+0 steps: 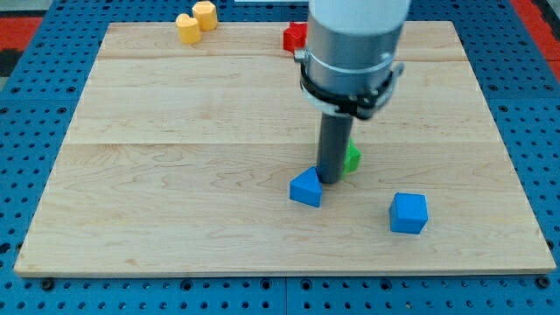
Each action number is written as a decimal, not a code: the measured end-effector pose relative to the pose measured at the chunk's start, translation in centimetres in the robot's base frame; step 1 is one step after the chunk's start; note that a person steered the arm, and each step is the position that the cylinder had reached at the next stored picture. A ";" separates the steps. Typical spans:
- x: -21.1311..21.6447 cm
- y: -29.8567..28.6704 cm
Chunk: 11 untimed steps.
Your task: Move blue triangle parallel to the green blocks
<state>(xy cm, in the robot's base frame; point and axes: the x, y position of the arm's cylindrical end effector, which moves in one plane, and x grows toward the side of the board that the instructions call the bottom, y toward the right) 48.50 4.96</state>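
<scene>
The blue triangle (305, 188) lies on the wooden board (175, 201) a little below the middle. My tip (330, 180) stands at its upper right edge, touching or nearly touching it. A green block (352, 158) sits just right of the rod, mostly hidden behind it; its shape cannot be made out, and I cannot tell if more green blocks are hidden there. A blue cube (409, 213) lies to the lower right, apart from the others.
Two yellow blocks (195, 22) sit together at the board's top edge, left of centre. A red block (295, 37) at the top is partly hidden by the arm's grey body (354, 52). A blue pegboard surface surrounds the board.
</scene>
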 end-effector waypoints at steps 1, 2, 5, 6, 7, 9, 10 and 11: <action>0.6 -0.9; 4.6 2.0; 4.4 -7.5; 6.8 -8.4; 3.9 -10.8; -1.6 -12.4; 4.0 -12.4; 1.4 -15.5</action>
